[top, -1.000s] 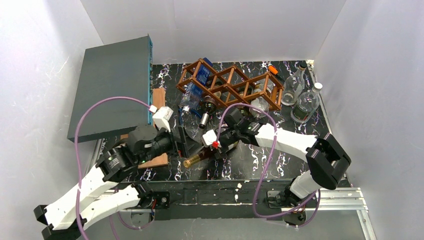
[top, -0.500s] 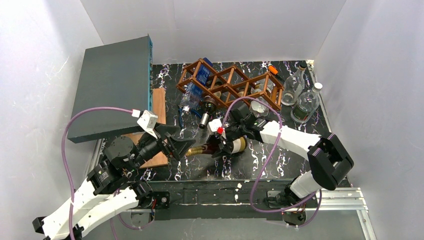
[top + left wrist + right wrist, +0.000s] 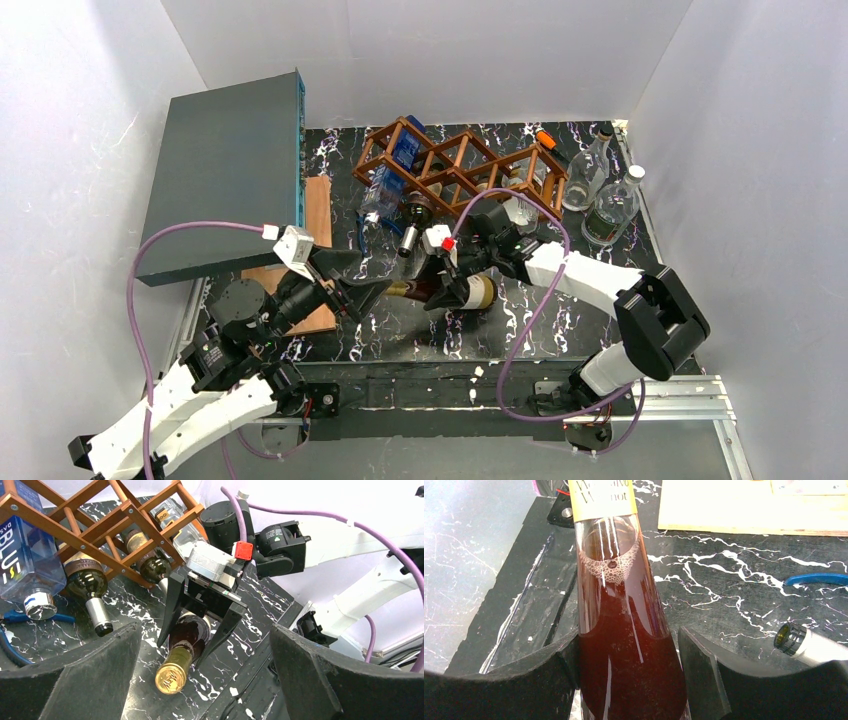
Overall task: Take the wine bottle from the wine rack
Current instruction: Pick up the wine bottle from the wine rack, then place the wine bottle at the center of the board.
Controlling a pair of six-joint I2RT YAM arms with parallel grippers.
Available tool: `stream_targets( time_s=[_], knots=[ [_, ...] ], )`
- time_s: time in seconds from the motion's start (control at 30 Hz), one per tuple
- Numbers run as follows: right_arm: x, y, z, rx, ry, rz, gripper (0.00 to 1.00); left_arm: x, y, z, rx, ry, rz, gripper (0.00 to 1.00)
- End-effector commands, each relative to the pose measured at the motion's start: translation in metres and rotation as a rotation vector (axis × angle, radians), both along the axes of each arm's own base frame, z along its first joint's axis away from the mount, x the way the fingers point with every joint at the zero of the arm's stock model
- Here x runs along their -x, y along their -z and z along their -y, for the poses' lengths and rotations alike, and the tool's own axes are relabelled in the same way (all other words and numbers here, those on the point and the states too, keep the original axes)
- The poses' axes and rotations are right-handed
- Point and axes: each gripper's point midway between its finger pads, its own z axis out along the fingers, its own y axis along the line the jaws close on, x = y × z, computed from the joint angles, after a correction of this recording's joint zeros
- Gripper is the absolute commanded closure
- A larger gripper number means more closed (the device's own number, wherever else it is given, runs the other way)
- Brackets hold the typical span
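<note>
Bottle (image 3: 187, 642), clear of the rack (image 3: 129, 511), is gripped by the right tool (image 3: 442, 292); left tool (image 3: 372, 287) stands open nearby.

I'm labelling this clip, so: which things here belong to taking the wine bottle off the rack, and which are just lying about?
In the job: wine bottle, clamped in the right pincer; wine rack; open left pincer.
Lying about: grey flat box; wooden board; two clear glass bottles; blue-labelled bottle.
</note>
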Motion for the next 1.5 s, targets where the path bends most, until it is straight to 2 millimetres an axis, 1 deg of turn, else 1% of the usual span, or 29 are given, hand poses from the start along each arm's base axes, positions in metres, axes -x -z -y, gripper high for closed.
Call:
stream_targets(
  time_s=[0.0, 0.1, 0.13, 0.17, 0.2, 0.4, 0.6, 0.77, 0.9, 1.03, 1.1, 1.17, 1.33, 1.4, 1.47],
  knots=[
    [0.003, -0.058, -0.005, -0.188, -0.057, 0.058, 0.90, -0.002, -0.020, -0.004, 0.073, -0.022, 0.070, 0.02],
    [0.000, -0.062, -0.004, -0.207, -0.040, 0.041, 0.90, -0.002, -0.027, -0.006, 0.111, -0.030, 0.098, 0.02],
    [-0.001, -0.064, -0.004, -0.213, -0.033, 0.035, 0.90, -0.003, -0.025, -0.005, 0.107, -0.031, 0.095, 0.02],
    [-0.001, -0.065, -0.004, -0.216, -0.028, 0.019, 0.90, -0.004, -0.029, -0.004, 0.123, -0.029, 0.108, 0.02],
    [-0.001, -0.065, -0.004, -0.221, -0.023, 0.012, 0.90, -0.004, -0.029, -0.001, 0.126, -0.023, 0.107, 0.02],
    [-0.006, -0.076, -0.002, -0.269, 0.017, -0.026, 0.90, -0.009, -0.008, 0.018, 0.077, 0.019, 0.064, 0.02],
    [-0.008, -0.082, 0.000, -0.299, 0.041, -0.054, 0.90, -0.019, 0.005, 0.026, 0.042, 0.005, 0.031, 0.02],
    [-0.011, -0.089, 0.001, -0.330, 0.065, -0.062, 0.91, -0.033, 0.012, 0.027, 0.050, -0.056, -0.010, 0.02],
    [-0.015, -0.094, 0.002, -0.352, 0.096, -0.081, 0.91, -0.040, 0.014, 0.030, 0.098, -0.086, -0.019, 0.02],
    [-0.016, -0.098, 0.002, -0.367, 0.121, -0.107, 0.92, -0.050, 0.020, 0.038, 0.107, -0.107, -0.041, 0.02],
    [-0.017, -0.099, 0.002, -0.372, 0.128, -0.115, 0.92, -0.055, 0.020, 0.043, 0.107, -0.108, -0.040, 0.03],
    [-0.017, -0.099, 0.002, -0.373, 0.132, -0.119, 0.92, -0.059, 0.017, 0.048, 0.108, -0.110, -0.030, 0.05],
    [-0.019, -0.099, 0.002, -0.375, 0.144, -0.122, 0.92, -0.069, 0.017, 0.064, 0.088, -0.097, -0.019, 0.12],
    [-0.019, -0.098, 0.002, -0.375, 0.145, -0.119, 0.92, -0.072, 0.020, 0.072, 0.074, -0.078, -0.023, 0.17],
    [-0.020, -0.097, 0.002, -0.373, 0.150, -0.120, 0.91, -0.074, 0.022, 0.077, 0.063, -0.068, -0.023, 0.25]
  ],
)
